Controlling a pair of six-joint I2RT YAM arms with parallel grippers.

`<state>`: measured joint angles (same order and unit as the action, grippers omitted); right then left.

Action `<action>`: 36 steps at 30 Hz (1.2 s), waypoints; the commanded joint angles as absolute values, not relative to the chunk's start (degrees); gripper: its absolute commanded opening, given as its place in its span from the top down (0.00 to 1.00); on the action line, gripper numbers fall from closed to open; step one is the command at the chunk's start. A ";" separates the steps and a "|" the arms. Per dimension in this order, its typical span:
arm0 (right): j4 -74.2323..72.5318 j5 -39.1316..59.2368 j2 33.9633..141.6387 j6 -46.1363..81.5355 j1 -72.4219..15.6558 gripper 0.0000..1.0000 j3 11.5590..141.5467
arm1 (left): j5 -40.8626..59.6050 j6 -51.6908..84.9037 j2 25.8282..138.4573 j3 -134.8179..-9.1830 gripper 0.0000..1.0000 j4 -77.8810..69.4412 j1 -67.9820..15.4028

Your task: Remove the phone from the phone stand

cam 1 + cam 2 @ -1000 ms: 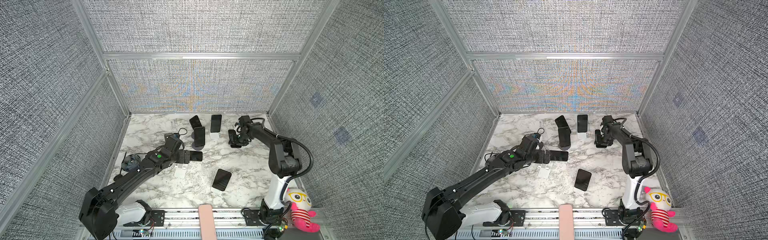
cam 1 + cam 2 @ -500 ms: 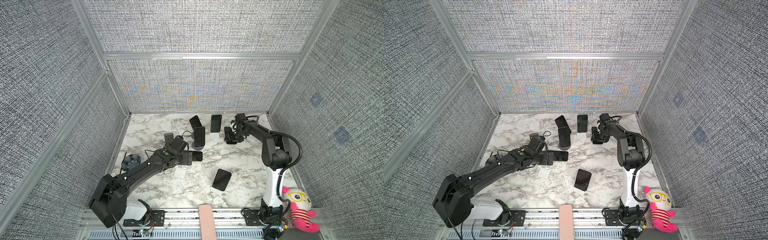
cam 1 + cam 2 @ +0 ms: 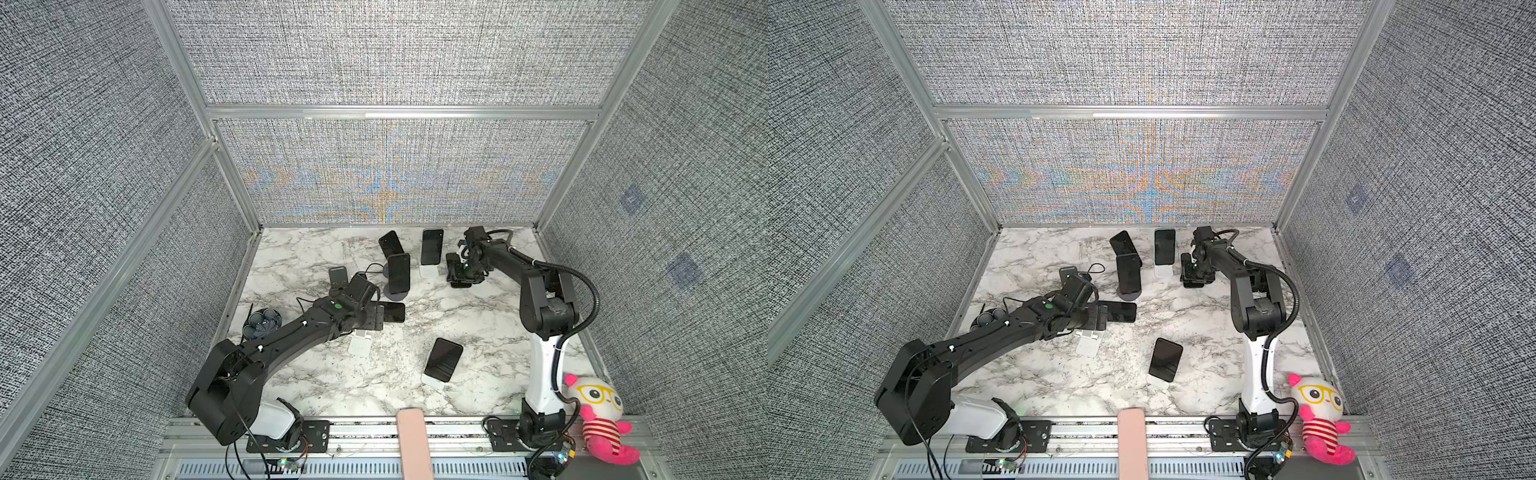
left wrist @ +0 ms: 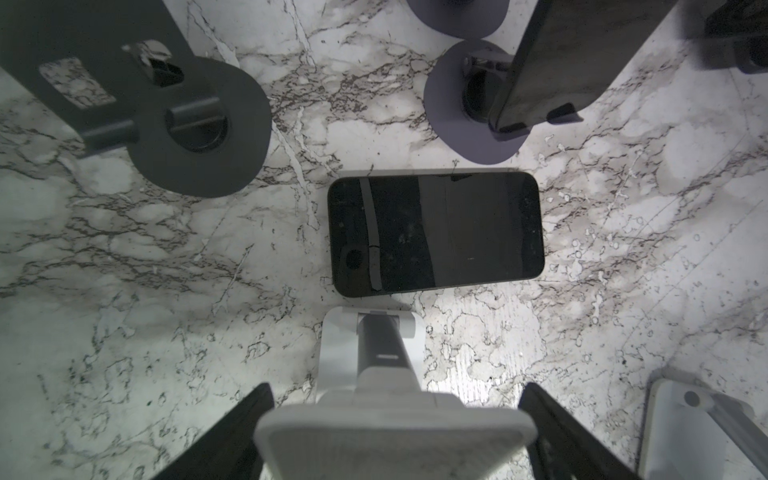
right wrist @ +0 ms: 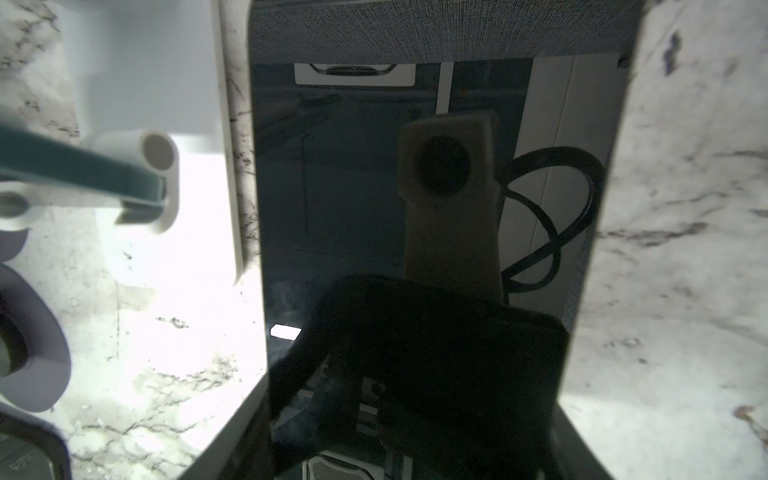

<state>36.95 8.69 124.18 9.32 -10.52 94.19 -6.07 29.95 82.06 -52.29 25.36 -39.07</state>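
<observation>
My left gripper (image 4: 395, 390) is hanging wide open, empty, over a stand (image 4: 390, 440). My right gripper (image 5: 415, 399) is clamping a phone (image 5: 353, 208).

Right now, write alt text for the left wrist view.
A dark phone lies flat on the marble table. A white stand sits inside the left gripper; beyond are an empty black stand and a loaded grey stand.
</observation>
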 commanded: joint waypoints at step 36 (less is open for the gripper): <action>45.27 6.38 108.53 2.42 -10.02 0.25 89.91 | -15.40 34.44 86.66 -59.42 0.48 37.60 -38.51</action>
